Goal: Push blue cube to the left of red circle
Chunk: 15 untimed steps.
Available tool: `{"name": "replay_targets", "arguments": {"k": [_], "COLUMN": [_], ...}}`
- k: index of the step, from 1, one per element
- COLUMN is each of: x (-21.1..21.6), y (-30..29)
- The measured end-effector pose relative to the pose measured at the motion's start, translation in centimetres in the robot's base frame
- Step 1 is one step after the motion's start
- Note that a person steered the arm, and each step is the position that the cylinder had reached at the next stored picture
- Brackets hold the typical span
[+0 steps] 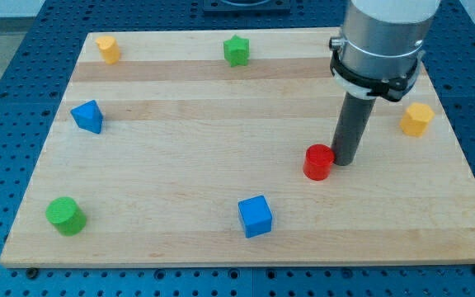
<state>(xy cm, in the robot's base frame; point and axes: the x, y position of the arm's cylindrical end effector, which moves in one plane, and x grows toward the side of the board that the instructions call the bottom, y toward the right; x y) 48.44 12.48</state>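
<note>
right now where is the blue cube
The blue cube sits near the view's bottom centre, below-left of the red circle and my tip.

A pale wooden board [221, 165] with lengthwise grain bands fills most of the view, lit evenly, with soft shadows. Around the board on every side lies a blue surface [15, 124] pierced by a regular grid of small dark holes, showing at the view's left, right, top corners and along the bottom edge. Beyond the board's top edge a strip of something dark shows, too little to identify.
</note>
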Motion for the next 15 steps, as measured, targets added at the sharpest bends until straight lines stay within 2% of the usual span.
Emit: {"name": "replay_targets", "arguments": {"k": [4, 8, 12, 15], "x": [0.8, 7.5, 12.2, 13.3], "y": [0.4, 1.0, -3.7, -6.7]}}
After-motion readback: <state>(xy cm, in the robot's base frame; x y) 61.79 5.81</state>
